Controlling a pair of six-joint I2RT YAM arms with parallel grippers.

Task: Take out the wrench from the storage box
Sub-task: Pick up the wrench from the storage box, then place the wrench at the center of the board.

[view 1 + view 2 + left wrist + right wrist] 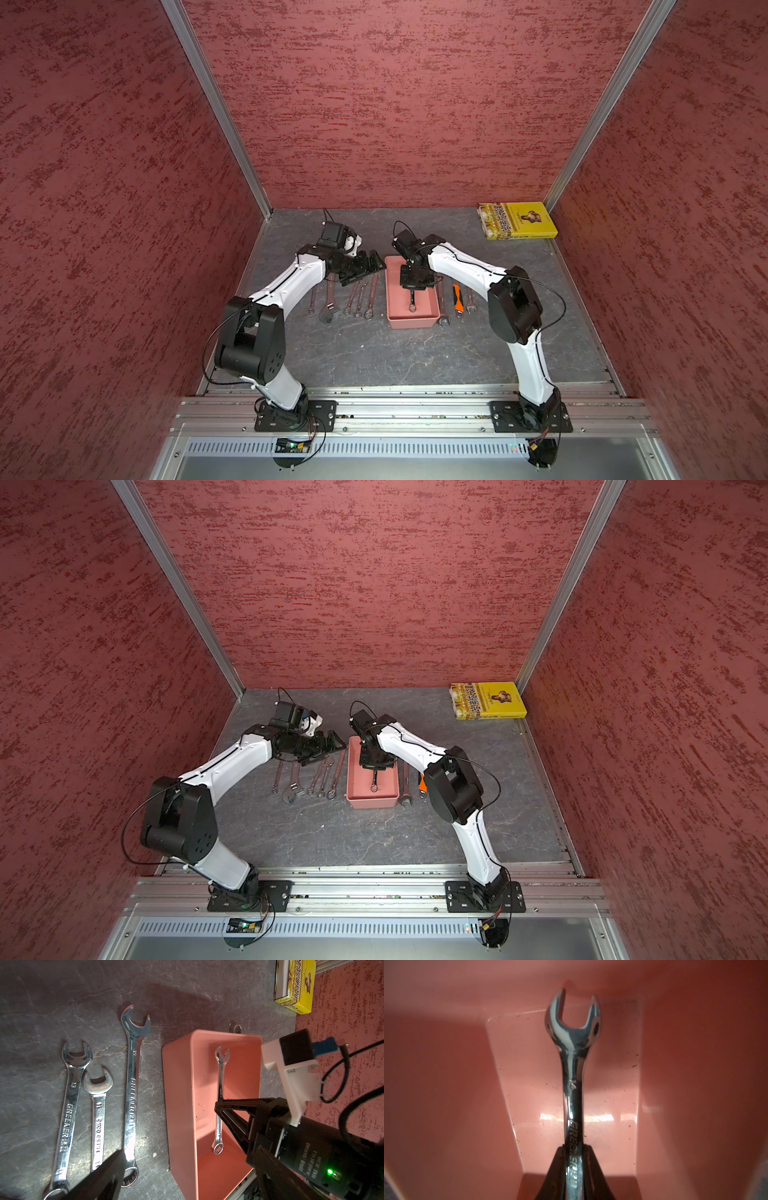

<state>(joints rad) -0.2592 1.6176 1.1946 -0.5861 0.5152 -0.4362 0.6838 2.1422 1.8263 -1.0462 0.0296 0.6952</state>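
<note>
One wrench (573, 1084) inside storage box (446, 1084), shank clamped in right gripper (574, 1159), open end ahead of the jaws. The left gripper (368, 269) stands spread wide, empty.

The wrench (574, 1084) is polished chrome metal, mirror-glossy. The storage box (180, 1095) is smooth pink plastic with a soft sheen, flecked with grit. The counter (374, 357) looks like matt grey veined stone. The walls (395, 104) are rough and plaster-like; the book (519, 220) has a glossy cover.

light: dim, reddish | glare: wrench (574, 1084) shaft, storage box (602, 1093) floor | blur: right wrist edges | top views: wide-angle bowing
</note>
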